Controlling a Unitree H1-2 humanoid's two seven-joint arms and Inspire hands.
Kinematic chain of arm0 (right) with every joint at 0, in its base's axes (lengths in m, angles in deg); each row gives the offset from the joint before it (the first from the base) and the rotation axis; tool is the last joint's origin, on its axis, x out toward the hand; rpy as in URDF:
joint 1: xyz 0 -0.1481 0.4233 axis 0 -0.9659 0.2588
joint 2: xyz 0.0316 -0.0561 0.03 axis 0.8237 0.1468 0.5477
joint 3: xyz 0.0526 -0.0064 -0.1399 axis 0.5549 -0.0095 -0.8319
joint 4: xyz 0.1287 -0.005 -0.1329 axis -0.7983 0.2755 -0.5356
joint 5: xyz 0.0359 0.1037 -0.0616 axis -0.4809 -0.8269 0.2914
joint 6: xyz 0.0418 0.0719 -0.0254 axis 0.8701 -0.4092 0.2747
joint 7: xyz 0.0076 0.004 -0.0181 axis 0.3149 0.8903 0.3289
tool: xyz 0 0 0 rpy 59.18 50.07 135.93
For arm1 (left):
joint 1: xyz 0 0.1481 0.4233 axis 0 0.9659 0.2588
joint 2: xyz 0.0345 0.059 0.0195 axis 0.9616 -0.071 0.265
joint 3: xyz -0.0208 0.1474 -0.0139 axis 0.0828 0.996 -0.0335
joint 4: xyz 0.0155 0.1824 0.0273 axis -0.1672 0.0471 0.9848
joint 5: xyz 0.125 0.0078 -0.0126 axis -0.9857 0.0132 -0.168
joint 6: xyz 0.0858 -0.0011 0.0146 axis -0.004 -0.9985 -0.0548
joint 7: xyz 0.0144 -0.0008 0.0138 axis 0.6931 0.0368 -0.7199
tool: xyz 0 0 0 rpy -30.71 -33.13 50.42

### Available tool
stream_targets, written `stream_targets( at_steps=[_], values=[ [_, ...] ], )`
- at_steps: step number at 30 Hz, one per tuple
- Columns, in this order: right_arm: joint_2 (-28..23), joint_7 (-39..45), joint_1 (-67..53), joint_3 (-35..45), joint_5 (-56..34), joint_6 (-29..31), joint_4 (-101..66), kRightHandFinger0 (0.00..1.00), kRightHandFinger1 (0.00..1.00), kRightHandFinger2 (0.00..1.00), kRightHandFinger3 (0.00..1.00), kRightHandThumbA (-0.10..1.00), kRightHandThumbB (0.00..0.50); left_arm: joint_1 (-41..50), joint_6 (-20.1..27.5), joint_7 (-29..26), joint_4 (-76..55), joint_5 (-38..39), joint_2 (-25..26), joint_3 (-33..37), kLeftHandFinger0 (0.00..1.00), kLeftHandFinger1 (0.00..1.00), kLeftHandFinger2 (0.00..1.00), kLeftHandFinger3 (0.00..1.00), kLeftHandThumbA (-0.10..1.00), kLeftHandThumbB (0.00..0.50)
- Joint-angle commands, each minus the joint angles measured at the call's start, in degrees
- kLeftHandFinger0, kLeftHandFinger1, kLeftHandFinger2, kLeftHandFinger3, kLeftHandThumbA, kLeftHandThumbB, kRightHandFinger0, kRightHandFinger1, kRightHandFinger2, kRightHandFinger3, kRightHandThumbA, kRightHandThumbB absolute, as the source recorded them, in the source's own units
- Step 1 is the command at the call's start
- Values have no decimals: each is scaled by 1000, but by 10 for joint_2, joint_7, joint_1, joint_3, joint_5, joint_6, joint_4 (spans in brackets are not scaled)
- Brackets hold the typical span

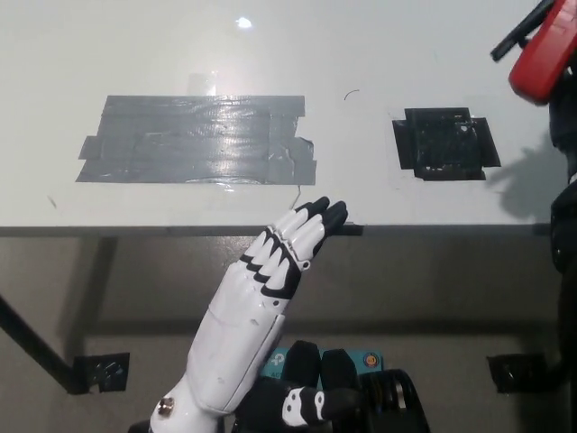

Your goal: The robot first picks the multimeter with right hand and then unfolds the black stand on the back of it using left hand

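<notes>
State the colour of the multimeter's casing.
Red, with a black part sticking out: the multimeter shows at the head view's top right edge.

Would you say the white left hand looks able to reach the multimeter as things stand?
Probably not yet: the left hand is by the table edge, apart from the multimeter far right; nothing lies between.

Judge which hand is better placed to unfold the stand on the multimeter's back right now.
Probably the left. The white left hand is open and empty, fingers extended near the table edge. The red multimeter sits at the upper right, where the black right arm rises; that hand itself is not visible.
</notes>
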Motion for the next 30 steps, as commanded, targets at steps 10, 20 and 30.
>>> stream_targets(
  at_steps=[10, 20, 30],
  values=[
    [-170, 117, 154, -251, 363, 19, 227, 17, 334, 670, 683, 86, 189, 16, 24, -14, -5, 18, 7, -19, 1000, 1000, 1000, 1000, 1000, 274],
    [-158, 176, 254, -403, 442, 38, 459, 0, 197, 497, 529, 94, 196, 16, 23, -7, 0, 23, 7, -13, 1000, 1000, 1000, 1000, 1000, 267],
    [-136, 216, 286, -480, 472, 120, 586, 65, 117, 230, 232, 66, 190, 14, 15, 1, -5, 21, 8, -14, 1000, 1000, 1000, 1000, 1000, 275]
  ],
)
